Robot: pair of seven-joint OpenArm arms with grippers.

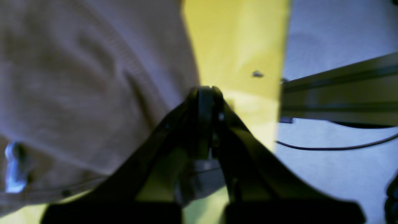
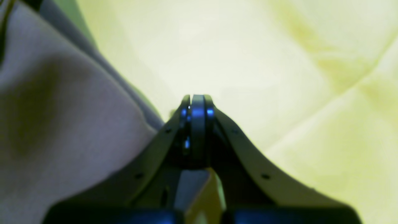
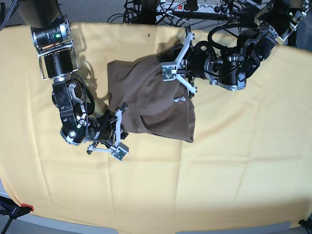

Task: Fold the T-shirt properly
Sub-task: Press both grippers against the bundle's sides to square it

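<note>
Across the left half of your left wrist view, the plain taupe short-sleeved T-shirt (image 1: 87, 87) of thin fabric is filling the frame, with its small pale tag (image 1: 14, 168) at the lower left edge. Your left gripper (image 1: 205, 90) is showing its fingers pressed together at centre, over the large yellow cloth (image 1: 239, 49); whether fabric is caught between them you cannot tell.

Moving to your right wrist view, the right gripper (image 2: 197, 98) is likewise sitting with its tips pressed together at centre, the T-shirt (image 2: 62, 124) bunching at the left.

From the base view, the T-shirt (image 3: 146, 102) is held up off the table at centre, the left gripper (image 3: 170, 73) touching its upper right edge and the right gripper (image 3: 118, 127) its lower left edge.
</note>
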